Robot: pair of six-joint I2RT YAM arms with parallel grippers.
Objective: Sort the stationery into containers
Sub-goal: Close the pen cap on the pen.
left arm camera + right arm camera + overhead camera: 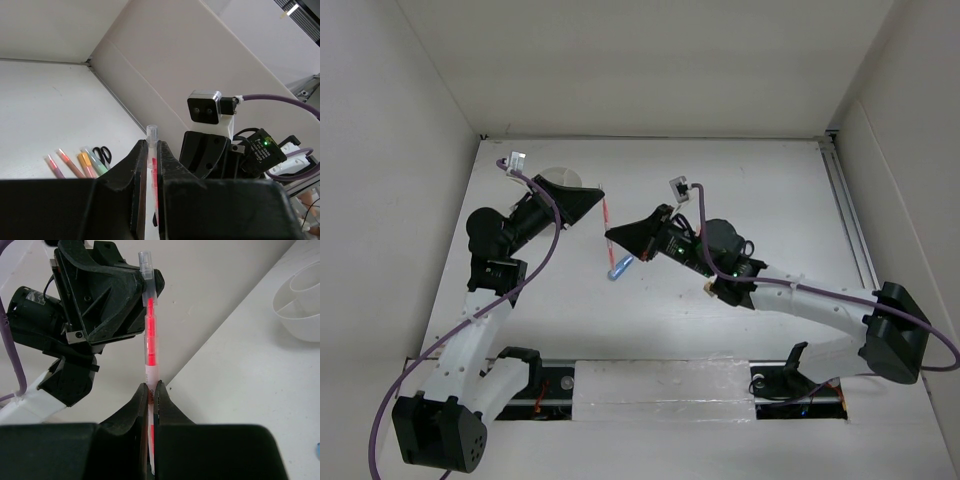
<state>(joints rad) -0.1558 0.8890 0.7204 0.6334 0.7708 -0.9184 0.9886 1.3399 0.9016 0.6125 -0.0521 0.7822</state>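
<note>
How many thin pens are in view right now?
3. One red pen is gripped between the left end effector and right end effector; a pink pen and an orange pen lie on the table beside the highlighters. Others may be hidden.

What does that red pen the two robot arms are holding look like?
The pen is thin, clear plastic with a red core and a see-through cap end. It hangs above the table. The left tool pinches it near the cap; the right tool pinches it farther down. Both are shut on it.
</note>
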